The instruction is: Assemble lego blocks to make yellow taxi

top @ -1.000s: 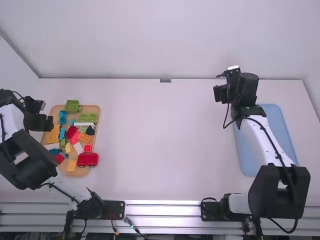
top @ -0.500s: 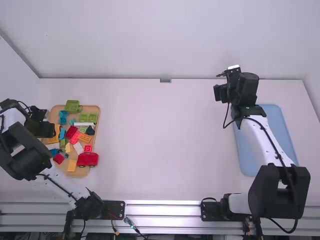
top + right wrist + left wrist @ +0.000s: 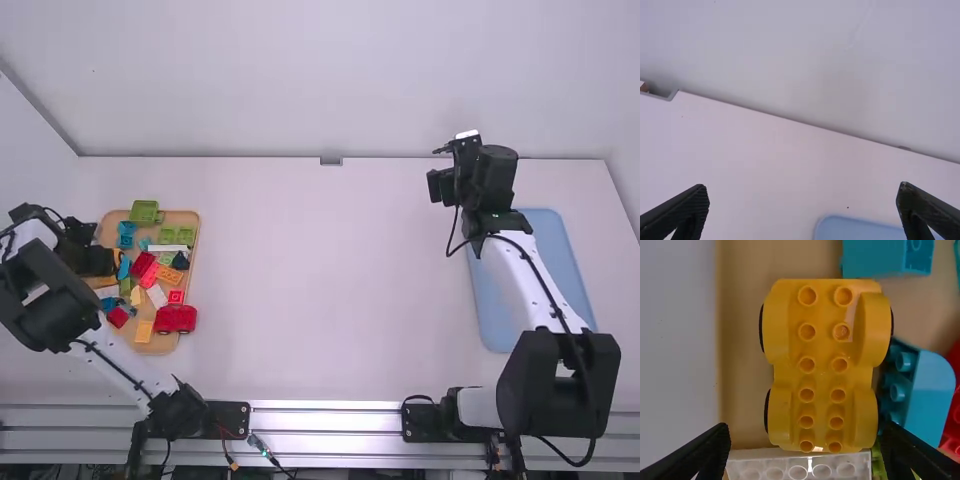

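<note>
12-stud yel. car base [image 3: 823, 377] under open L gripper [image 3: 100, 262], nr wht brick [image 3: 785, 465].

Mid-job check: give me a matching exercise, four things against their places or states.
Things:
1. yellow wheeled plastic block
2. red plastic car-shaped block
3. flat blue tray
4. black right gripper

Places or states:
A. partly under the right arm
B. fingers apart
C. below the black left gripper
D. right edge of the wood-coloured tray

Pairs: 1-C, 2-D, 3-A, 4-B
</note>
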Available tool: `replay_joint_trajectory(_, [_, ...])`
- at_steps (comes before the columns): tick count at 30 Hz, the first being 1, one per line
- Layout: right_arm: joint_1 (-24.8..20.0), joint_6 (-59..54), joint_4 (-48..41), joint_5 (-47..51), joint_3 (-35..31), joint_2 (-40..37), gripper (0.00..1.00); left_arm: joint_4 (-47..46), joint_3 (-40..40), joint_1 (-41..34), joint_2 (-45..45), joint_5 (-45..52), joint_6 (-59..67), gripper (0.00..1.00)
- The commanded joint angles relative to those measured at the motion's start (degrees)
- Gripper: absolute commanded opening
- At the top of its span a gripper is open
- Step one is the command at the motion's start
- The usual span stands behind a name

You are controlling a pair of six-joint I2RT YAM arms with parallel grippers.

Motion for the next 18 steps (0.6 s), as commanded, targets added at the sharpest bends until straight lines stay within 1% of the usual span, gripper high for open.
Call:
replay_joint_trajectory(1, [-0.2,0.52,-0.02,-0.26,2.03,0.48,0.99,0.17,-0.63,0.0,1.92,2.25,-0.66,0.8])
replay_joint_trajectory(5, [-0.11,0.48,-0.04,-0.26,2.03,0.48,0.99,0.92,-0.63,-0.26,3.37,-0.85,-1.14,0.78])
replay_joint_trajectory(14, [-0.15,0.5,-0.02,-0.24,2.03,0.48,0.99,1.7,-0.63,-0.26,4.0,-0.35,-0.68,0.73])
replay_joint_trajectory(16, [-0.2,0.5,-0.02,-0.24,2.03,0.48,0.99,1.66,-0.63,-0.11,4.0,-0.33,-0.66,0.69])
replay_joint_trajectory(18, [-0.2,0.52,-0.04,-0.26,2.03,0.48,0.99,1.64,-0.63,-0.33,4.04,-0.28,-0.63,0.54])
